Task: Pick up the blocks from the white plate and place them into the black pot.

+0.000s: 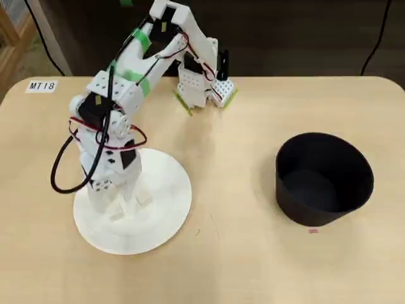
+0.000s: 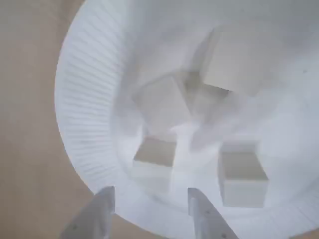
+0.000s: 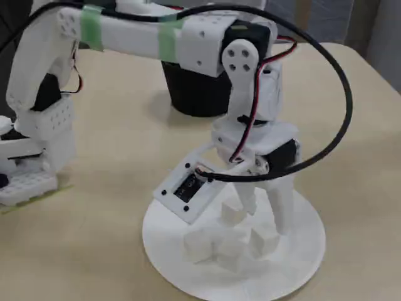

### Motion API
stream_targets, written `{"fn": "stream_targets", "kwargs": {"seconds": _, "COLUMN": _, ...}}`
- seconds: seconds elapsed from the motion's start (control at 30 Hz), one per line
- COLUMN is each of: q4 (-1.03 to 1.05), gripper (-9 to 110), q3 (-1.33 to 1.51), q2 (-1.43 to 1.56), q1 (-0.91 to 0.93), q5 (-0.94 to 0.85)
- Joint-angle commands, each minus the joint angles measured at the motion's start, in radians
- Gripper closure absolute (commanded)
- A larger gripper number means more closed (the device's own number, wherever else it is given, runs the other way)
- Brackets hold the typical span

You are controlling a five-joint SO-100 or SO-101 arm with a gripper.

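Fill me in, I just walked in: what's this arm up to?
The arm's gripper hangs open just over the white plate, above a cluster of small white blocks. It holds nothing yet. The black pot stands apart on the table, and the overhead view shows no block inside it.

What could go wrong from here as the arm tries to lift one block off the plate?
1. The blocks lie bunched together, so the open tool may catch two or nudge a neighbour aside.
2. White blocks on a white plate give little contrast, so aim could slip.
3. The pot stands far across the table; a weakly gripped block might drop on the way.
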Motion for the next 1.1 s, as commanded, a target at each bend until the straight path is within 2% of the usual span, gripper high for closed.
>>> {"fn": "stream_targets", "kwargs": {"seconds": 0.0, "q4": 0.017, "gripper": 80, "q3": -0.097, "q2": -0.028, "q1": 0.011, "q5": -0.009}}
{"fn": "stream_targets", "kwargs": {"seconds": 0.2, "q4": 0.083, "gripper": 81, "q3": -0.264, "q2": -0.144, "q1": 0.02, "q5": -0.02}}
{"fn": "stream_targets", "kwargs": {"seconds": 0.57, "q4": 0.092, "gripper": 83, "q3": -0.281, "q2": -0.193, "q1": 0.031, "q5": -0.023}}
{"fn": "stream_targets", "kwargs": {"seconds": 0.7, "q4": 0.092, "gripper": 90, "q3": -0.284, "q2": -0.206, "q1": 0.035, "q5": 0.006}}
{"fn": "stream_targets", "kwargs": {"seconds": 0.8, "q4": 0.097, "gripper": 103, "q3": -0.305, "q2": -0.222, "q1": 0.034, "q5": 0.034}}
{"fn": "stream_targets", "kwargs": {"seconds": 1.07, "q4": 0.095, "gripper": 104, "q3": -0.433, "q2": -0.229, "q1": 0.0, "q5": -0.031}}
